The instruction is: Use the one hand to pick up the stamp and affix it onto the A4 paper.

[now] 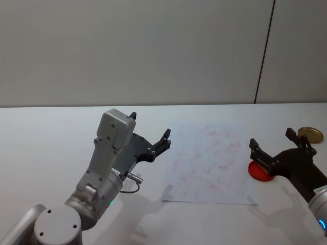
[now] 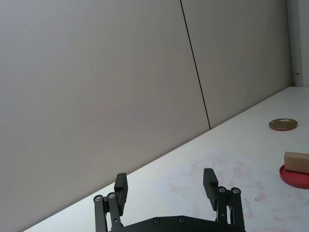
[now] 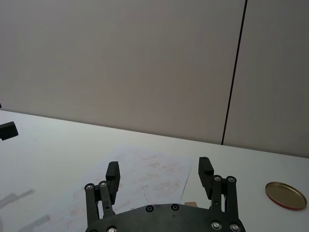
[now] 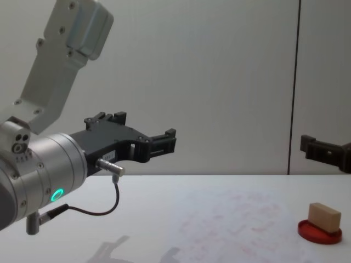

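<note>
We note the right claw (image 1: 271, 138) wide open and empty, above the stamp (image 4: 323, 217) on the red disc (image 4: 320, 231) right of the A4 paper (image 1: 209, 163). The left claw (image 1: 150, 125), likewise open, hangs farther off.

A plain pale grey panelled wall (image 1: 127, 51), split by a thin dark vertical seam (image 1: 264, 51), rises behind a smooth white table (image 1: 46, 132) that is evenly lit, with soft grey shadows near its front.
</note>
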Robot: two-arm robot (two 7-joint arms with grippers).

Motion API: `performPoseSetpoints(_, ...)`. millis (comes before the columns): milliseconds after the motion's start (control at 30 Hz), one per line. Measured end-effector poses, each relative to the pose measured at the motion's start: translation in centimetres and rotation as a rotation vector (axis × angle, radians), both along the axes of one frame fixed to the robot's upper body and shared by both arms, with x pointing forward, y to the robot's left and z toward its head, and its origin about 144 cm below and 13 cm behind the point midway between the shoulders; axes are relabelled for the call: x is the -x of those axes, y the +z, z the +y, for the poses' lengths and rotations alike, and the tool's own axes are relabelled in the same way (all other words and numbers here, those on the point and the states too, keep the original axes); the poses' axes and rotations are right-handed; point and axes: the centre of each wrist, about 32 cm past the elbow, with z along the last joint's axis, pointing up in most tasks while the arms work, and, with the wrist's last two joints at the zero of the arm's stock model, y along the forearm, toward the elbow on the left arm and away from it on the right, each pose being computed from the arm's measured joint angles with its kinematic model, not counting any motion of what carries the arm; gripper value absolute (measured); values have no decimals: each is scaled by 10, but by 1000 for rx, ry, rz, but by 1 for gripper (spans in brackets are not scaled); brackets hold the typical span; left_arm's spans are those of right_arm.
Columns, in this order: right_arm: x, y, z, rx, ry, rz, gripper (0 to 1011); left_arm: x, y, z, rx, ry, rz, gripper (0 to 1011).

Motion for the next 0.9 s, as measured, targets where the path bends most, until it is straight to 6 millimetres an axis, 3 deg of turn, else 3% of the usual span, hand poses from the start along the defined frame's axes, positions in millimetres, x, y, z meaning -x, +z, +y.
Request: performPoseSetpoints(900, -3, 0, -3, 7, -1, 15, 1001, 0, 0, 0, 0, 0, 0, 993)
